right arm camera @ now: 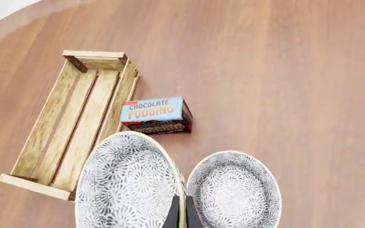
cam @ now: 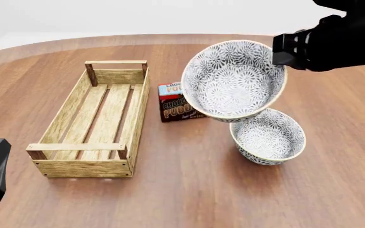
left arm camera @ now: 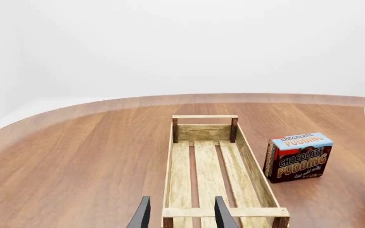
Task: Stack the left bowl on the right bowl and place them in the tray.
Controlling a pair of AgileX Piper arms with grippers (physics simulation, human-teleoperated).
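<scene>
A: R gripper (cam: 283,58) — what's it got?

B: It's pinched on the rim of the lifted bowl (cam: 234,79); in the right wrist view one finger sits inside the rim and one outside, w/ the rim edge between them. That bowl (right arm camera: 129,183) is tilted and up off the table (cam: 189,199).

A: And the other bowl?

B: Second bowl (cam: 269,136) sits upright on the table, below the lifted one and a bit nearer the camera, overlapped by it in the front view. Same grey-white floral pattern on both.

A: Tray?

B: Light-wood slatted tray (cam: 135,124) is left of the bowls, long axis running away from the arms. A chocolate pudding box (cam: 176,108) stands just beside its right wall — between tray and bowls.

A: L gripper?

B: L gripper (left arm camera: 181,213) has its fingers spread w/ nothing between them, hanging near the tray's (left arm camera: 252,166) close end.
</scene>
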